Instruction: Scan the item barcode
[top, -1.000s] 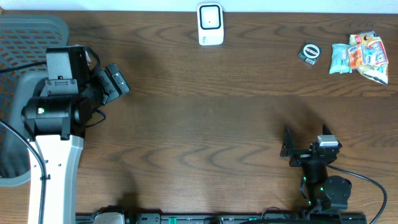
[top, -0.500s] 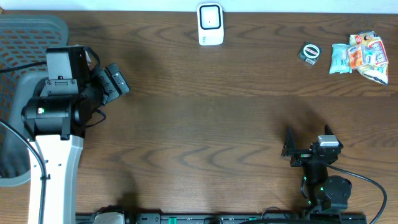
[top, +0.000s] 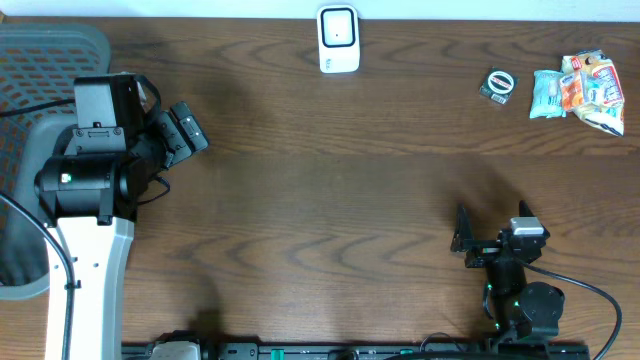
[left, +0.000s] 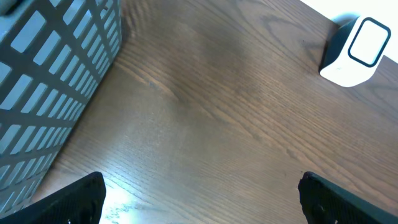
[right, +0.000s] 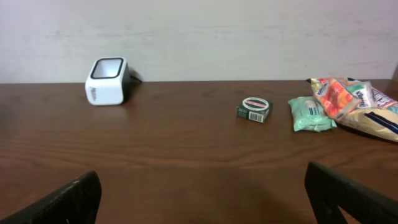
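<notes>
The white barcode scanner (top: 338, 39) stands at the table's far edge, window facing up; it also shows in the left wrist view (left: 354, 53) and the right wrist view (right: 107, 81). The items lie at the far right: a small dark green box (top: 497, 85) (right: 254, 109), a pale green pack (top: 547, 93) (right: 312, 114) and colourful snack bags (top: 595, 90) (right: 357, 102). My left gripper (top: 190, 130) (left: 202, 199) hangs open over bare wood at the left. Near the front right, my right gripper (top: 492, 222) (right: 202, 199) is open and empty, far from the items.
A grey mesh basket (top: 40, 60) (left: 50, 74) sits at the left edge beside the left arm. Cables and the arm bases (top: 520, 310) run along the front edge. A pale wall (right: 199, 31) rises behind the table.
</notes>
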